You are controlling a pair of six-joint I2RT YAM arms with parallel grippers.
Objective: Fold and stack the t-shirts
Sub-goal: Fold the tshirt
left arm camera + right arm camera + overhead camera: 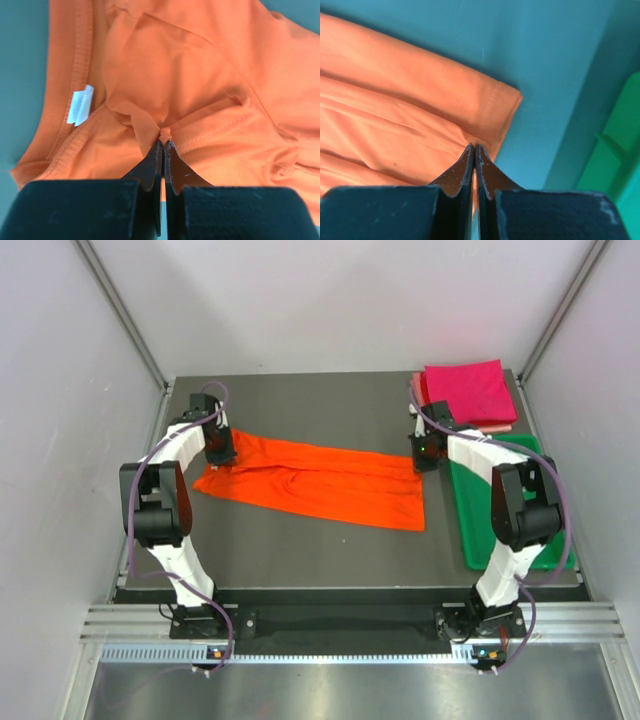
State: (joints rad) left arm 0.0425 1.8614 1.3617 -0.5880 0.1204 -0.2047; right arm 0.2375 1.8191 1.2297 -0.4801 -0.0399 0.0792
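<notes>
The orange t-shirt (320, 480) lies folded lengthwise into a long strip across the table. My left gripper (222, 453) is shut on a pinch of its cloth at the collar end; in the left wrist view the gripper (163, 142) grips bunched orange fabric (200, 75) near a white label (80, 106). My right gripper (427, 455) is shut on the hem end; in the right wrist view the gripper (474, 148) pinches the orange cloth (395, 115) near its corner. A folded magenta t-shirt (468, 390) lies on a pale pink one (500, 427) at the back right.
A green plastic tray (470, 530) lies along the table's right side, under the right arm; it also shows in the right wrist view (615, 145). Grey walls enclose the table on the left, back and right.
</notes>
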